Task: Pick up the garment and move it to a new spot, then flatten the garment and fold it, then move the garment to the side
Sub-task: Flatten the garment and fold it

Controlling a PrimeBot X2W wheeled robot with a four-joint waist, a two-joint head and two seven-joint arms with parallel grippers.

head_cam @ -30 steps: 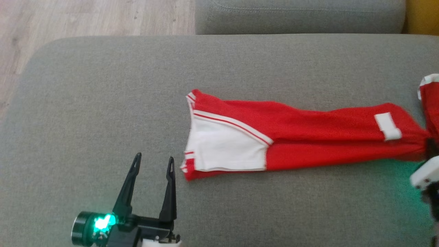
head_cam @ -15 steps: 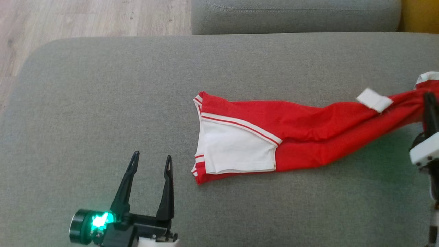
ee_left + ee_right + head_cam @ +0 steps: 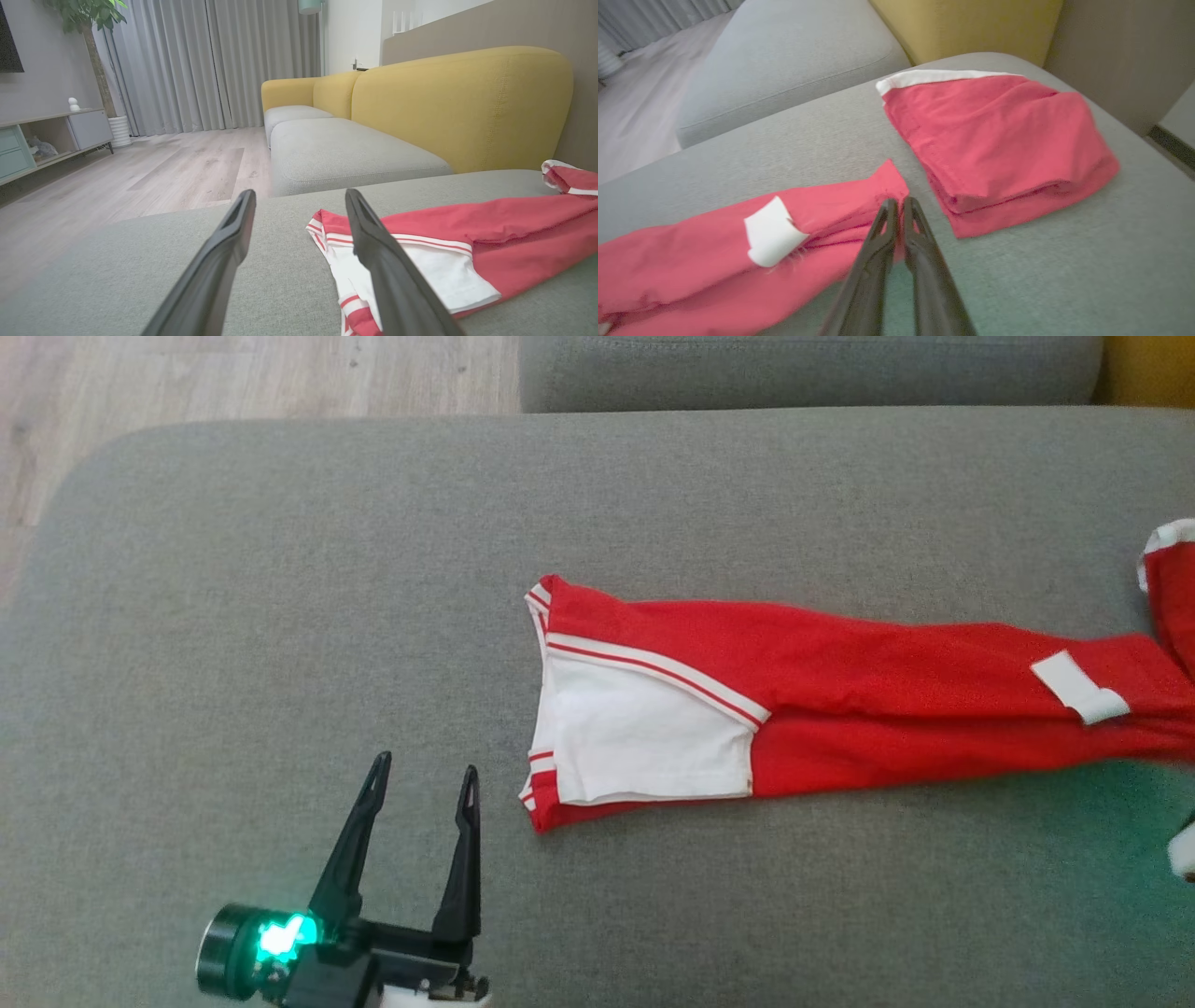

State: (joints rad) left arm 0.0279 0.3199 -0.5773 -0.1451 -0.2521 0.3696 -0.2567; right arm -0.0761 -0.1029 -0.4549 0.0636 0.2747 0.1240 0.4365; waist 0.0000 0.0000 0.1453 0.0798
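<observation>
**Red garment stretched on the grey seat, right fingers drawn together at its end**

We see the garment (image 3: 840,709) lying flat on the grey seat (image 3: 280,569) as a long red band. It runs from about the middle of the seat to the right edge of the head view. Its left end has a white panel (image 3: 635,737) bordered by thin red and white stripes. Near its right end a small white patch (image 3: 1078,686) sits on the red cloth, with one corner lifted a little.

The left gripper (image 3: 423,767) hovers over the bare seat at the lower left, just beside the striped end of the garment but not touching it. Its two dark fingers are spread wide apart and nothing is between them.

In the right wrist view the right gripper (image 3: 899,202) has its fingers drawn almost together, with only a narrow slit between the tips. The tips are at the pointed right end of the garment. We cannot tell whether any cloth is pinched between them.

Just beside this end lies a folded red piece (image 3: 999,140) with a white band along its far edge. We cannot tell whether it belongs to the same garment.

Behind the seat we see a second grey cushion (image 3: 803,369), a yellow backrest (image 3: 458,107) and a wooden floor (image 3: 233,373).
</observation>
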